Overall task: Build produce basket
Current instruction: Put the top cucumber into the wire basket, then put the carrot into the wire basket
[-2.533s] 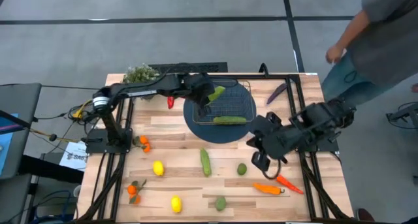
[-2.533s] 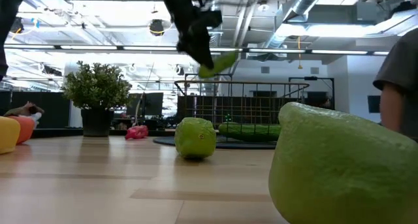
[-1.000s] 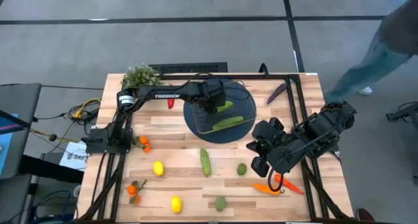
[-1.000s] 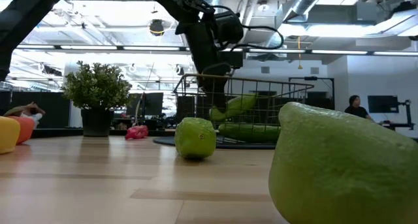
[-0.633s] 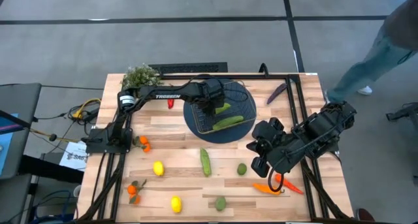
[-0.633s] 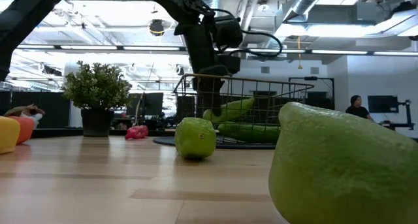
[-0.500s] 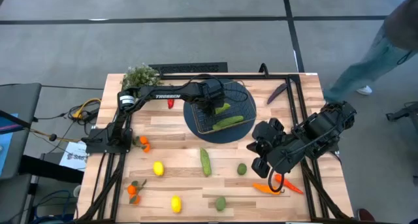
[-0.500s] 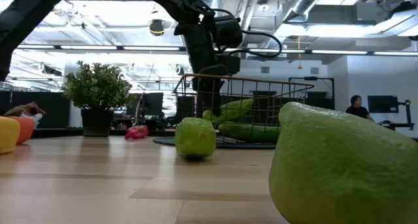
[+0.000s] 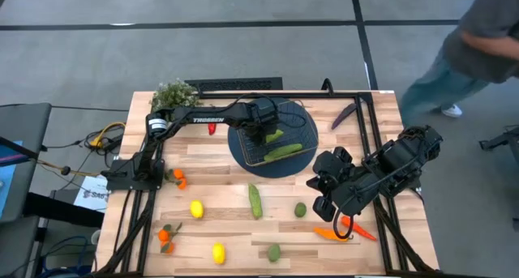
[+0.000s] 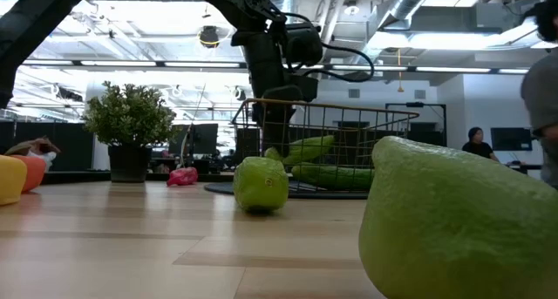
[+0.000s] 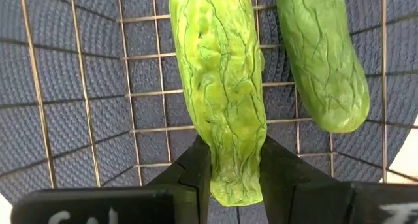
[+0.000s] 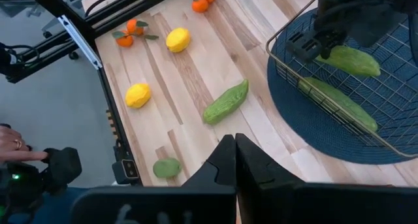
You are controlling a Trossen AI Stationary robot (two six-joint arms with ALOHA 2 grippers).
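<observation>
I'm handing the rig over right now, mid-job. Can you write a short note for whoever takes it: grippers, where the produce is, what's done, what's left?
Left gripper: low inside the basket, shut on a cucumber, not yet released.
Right gripper: shut, empty, waiting over the table's right side.
Done: one other cucumber lies in the basket.
Left: release this one, then gather the third cucumber, limes, lemons, oranges, orange pepper, red peppers and eggplant from the table.

Grey floor (image 9: 243,51) around the table, exposed ceiling ducts (image 10: 418,3) overhead (strip lights on).
</observation>
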